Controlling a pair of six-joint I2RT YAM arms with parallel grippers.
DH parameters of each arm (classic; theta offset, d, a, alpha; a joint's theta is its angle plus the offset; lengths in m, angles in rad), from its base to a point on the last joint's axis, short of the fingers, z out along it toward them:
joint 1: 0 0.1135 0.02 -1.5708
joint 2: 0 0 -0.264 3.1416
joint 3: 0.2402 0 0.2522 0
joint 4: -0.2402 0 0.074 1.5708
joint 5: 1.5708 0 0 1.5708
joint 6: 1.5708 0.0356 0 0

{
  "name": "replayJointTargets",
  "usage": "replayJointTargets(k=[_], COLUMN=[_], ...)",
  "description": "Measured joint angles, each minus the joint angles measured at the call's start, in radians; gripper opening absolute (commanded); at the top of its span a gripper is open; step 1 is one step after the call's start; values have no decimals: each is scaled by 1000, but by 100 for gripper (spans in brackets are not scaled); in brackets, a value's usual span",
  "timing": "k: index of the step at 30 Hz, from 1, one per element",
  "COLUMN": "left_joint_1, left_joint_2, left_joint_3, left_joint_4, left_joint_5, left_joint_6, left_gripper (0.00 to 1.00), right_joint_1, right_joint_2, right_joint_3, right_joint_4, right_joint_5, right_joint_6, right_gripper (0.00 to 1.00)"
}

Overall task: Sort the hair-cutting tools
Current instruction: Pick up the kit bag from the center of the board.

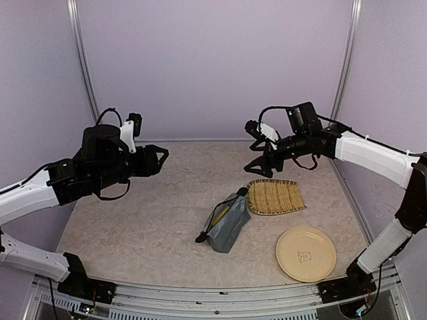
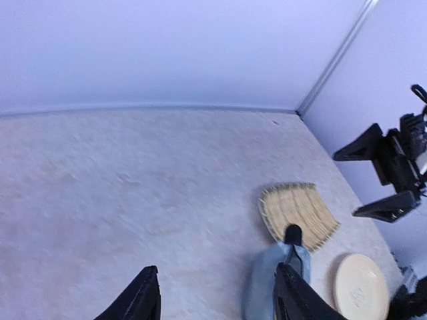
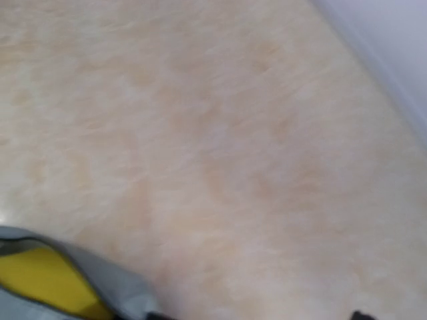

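1. Tools: you see none, only the black tabs at the two ends of the pouch's zip. The far black end (image 1: 242, 192) touches the tray's left corner, and the near black end (image 1: 201, 237) rests on the desk (image 1: 133, 220).
2. Your pouch lies mid-desk, slanted, with its zip open. A strip of yellow sponge (image 1: 222, 215) shows inside it.
3. Your tray (image 1: 277, 197) is woven and sits just right of the pouch's far end. The plate (image 1: 305, 254) lies nearer you on the right, apart from both the tray and the pouch.
4. Your left gripper (image 1: 163, 161) hangs above the desk's left side with its jaws half open. It points toward the middle, well apart from the pouch.
5. Your right gripper (image 1: 249, 159) hangs above the far side of the desk, beyond the tray, its jaws spread wide. It touches nothing.
6. Your right wrist view is blurred. It shows bare desk, and the pouch's open mouth with the sponge at lower left.
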Motion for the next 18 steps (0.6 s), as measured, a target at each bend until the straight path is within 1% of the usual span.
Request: replayJointTargets(k=[2,4,6,8,12,14,18], left_joint_1=[7,-16,-55,-98,-138,-141,-142], left_joint_2=[-7,-4,2,13,61,95,173], left_joint_3=[-106,-232,-331,-399,-437,-454,-469], left_joint_4=[64,115,132,147,244,330,422], left_joint_5=[129,240,317,384,500,556,622], left_joint_6=[-84,-184,-274,-365,-493,-554,-627], left_gripper=[56,57,59,59,60,58,55], right_joint_1=[0,2,2,2,2,2,2], right_joint_2=[27,35,35,35,36,40,45], right_joint_3=[0,-20,-40,-52,-53,-52,-52], right_joint_4=[-35,-56,-65,-71,-79,-84,-96], right_joint_5=[-32,-55,-74,-92,-129,-145,-158], right_joint_6=[-8,-16,-18,-19,-18,-18,-18], right_gripper=[83,84,84,84,82,81,81])
